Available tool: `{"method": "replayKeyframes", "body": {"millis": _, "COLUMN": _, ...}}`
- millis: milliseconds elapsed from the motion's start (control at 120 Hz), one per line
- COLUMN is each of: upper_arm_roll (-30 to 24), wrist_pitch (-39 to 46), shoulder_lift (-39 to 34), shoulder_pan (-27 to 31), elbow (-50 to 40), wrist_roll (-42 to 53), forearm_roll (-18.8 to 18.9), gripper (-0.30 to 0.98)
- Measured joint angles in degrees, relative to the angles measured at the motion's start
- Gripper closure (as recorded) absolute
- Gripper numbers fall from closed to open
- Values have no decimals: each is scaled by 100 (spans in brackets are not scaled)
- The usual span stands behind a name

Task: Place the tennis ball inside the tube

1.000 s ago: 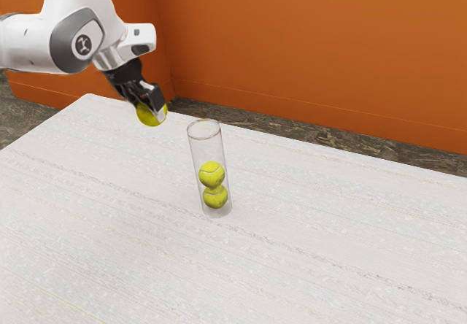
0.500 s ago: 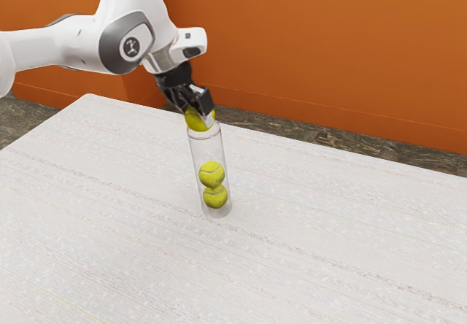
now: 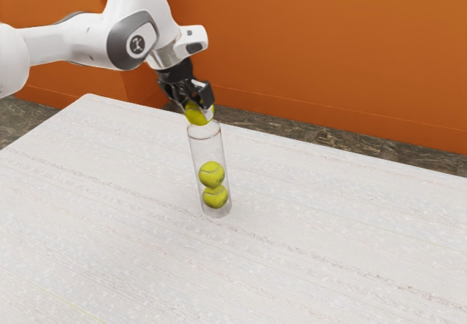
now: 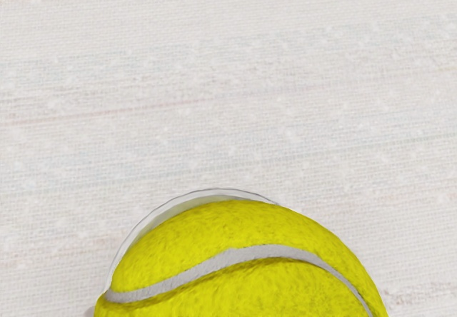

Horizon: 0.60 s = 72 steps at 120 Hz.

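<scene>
Table (image 3: pixel 314 214): surface whitish, finely textured, marked with faint streaks in grey and reddish tones. Tube (image 3: pixel 209 149), clear and cylindrical, stands on end directly on the table, its base resting on the surface and its mouth uppermost. Taking the tube as reference, the table's far edge runs behind it; one far corner is visible beyond it, toward the exterior view's left. The pale surface extends past both sides of the tube.

Below the gripper (image 3: pixel 201 111) and its ball (image 3: pixel 195 114) is the tube (image 3: pixel 206 147), standing on the table (image 3: pixel 328 236); inside, low down, two other balls (image 3: pixel 211 174) lie stacked.
</scene>
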Motion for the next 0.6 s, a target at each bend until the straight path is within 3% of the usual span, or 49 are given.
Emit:
{"method": "replayKeyframes", "body": {"millis": 258, "upper_arm_roll": 7, "wrist_pitch": -4, "shoulder_lift": 270, "shoulder_pan": -39, "elbow": 113, "wrist_roll": -153, "forearm_roll": 121, "gripper": 34}}
{"method": "replayKeyframes", "body": {"millis": 417, "upper_arm_roll": 7, "wrist_pitch": -9, "shoulder_lift": 313, "shoulder_pan": -70, "elbow": 114, "wrist_roll": -197, "forearm_roll": 107, "gripper": 17}}
{"method": "replayKeyframes", "body": {"millis": 600, "upper_arm_roll": 7, "wrist_pitch": -38, "shoulder_lift": 224, "shoulder_pan": -22, "elbow": 111, "wrist_roll": -224, "forearm_roll": 99, "gripper": 7}}
